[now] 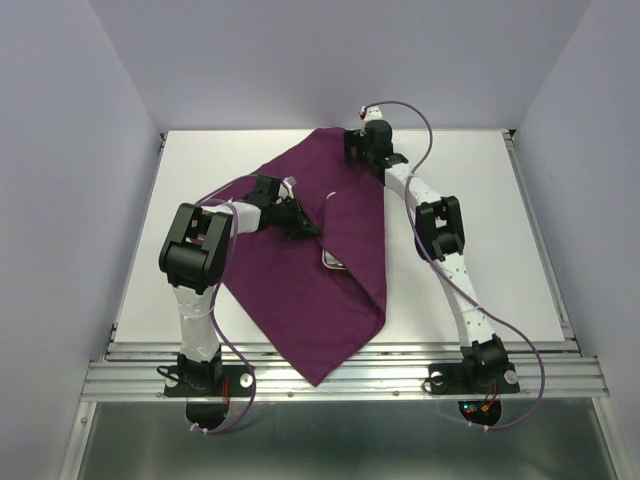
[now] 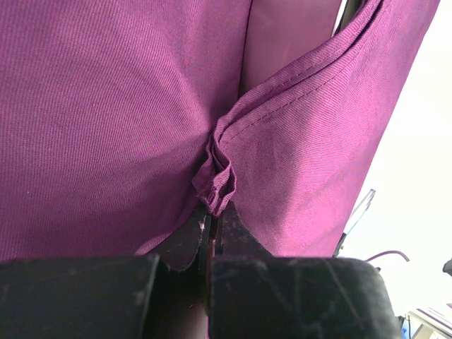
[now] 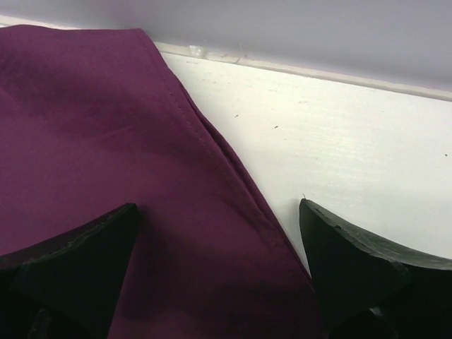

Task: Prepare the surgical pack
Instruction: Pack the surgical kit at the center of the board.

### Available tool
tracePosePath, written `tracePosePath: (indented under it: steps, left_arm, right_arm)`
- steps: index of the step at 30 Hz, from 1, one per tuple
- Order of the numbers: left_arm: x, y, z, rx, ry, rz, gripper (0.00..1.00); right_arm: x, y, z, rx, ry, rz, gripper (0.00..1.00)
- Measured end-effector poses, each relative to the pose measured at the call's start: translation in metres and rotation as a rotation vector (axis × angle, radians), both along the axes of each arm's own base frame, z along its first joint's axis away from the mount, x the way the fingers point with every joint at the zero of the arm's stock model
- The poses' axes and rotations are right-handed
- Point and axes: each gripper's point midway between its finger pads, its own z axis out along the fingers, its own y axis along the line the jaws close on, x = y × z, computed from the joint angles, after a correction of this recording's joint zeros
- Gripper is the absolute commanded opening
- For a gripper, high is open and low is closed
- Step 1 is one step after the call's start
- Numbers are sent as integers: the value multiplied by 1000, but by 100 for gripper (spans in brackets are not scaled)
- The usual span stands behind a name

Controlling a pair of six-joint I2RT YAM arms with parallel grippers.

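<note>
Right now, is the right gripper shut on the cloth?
No: in the right wrist view the right gripper has its jaws wide apart over the hemmed edge of the purple cloth, pinching nothing.

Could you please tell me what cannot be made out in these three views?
1. Top view: the small rectangular steel tray shows one corner only. The large deep-purple cloth wrap covers the rest and any contents.
2. Left wrist view: the left claw has its tips buried in the pinched fold.
3. Right wrist view: the open right claw is cut off by the bottom edge, so contact with the cloth is unclear.
</note>
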Motion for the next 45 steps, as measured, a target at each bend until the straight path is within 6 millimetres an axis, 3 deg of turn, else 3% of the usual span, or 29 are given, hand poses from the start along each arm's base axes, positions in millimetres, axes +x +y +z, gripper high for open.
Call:
tracePosePath:
  steps: [10,14,17,23,26,30,33,39,40,45]
  left_arm:
    - [0,0,0,-1,0,0,0]
    - [0,0,0,-1,1,-1,0]
    - [0,0,-1,-1,1,-1,0]
    - [0,0,-1,0,1,-1,0]
    - [0,0,-1,0,1,-1,0]
    - [0,0,-1,0,2,-1,0]
    - [0,0,-1,0,2,-1,0]
    - [0,0,-1,0,3,0,0]
    - [0,0,-1,0,3,0,0]
    - [0,0,-2,2,6,1,0]
  right_arm:
    - [-2,6,-4,14,5,32,81]
    - [-3,12,-4,27,11,66,66]
    - [-4,14,-4,32,14,79,42]
    - [-5,17,-4,38,14,85,8]
    - [-8,19,-2,39,16,87,1]
    - [-13,18,5,44,25,85,1]
    - [-19,20,23,63,18,95,1]
    - [-40,32,89,115,-43,153,1]
    - [-50,37,108,126,-61,171,1]
    - [-93,53,137,139,-70,226,1]
